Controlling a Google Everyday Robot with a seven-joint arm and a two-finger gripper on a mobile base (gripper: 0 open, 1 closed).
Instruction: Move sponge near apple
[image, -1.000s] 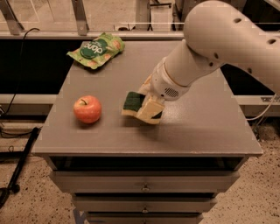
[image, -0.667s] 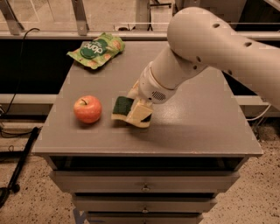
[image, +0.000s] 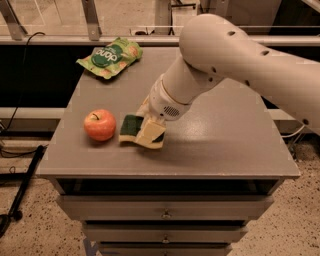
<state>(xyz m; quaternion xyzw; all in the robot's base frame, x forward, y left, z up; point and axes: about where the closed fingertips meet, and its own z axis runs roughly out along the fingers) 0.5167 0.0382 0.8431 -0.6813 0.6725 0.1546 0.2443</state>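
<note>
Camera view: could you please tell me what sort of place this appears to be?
Probably a robot lab or test workspace: a grey drawer cabinet stands on speckled floor, and the tool is letting go of a sponge beside an apple.

Apple (image: 100, 125) sits upright on the tabletop (image: 225, 145), red-orange with a yellowish patch, short dark stem on top. The sponge (image: 131, 125) is just beside it, not quite touching: dark green over pale yellow foam, tilted, far end being released by the gripper (image: 150, 134).
</note>
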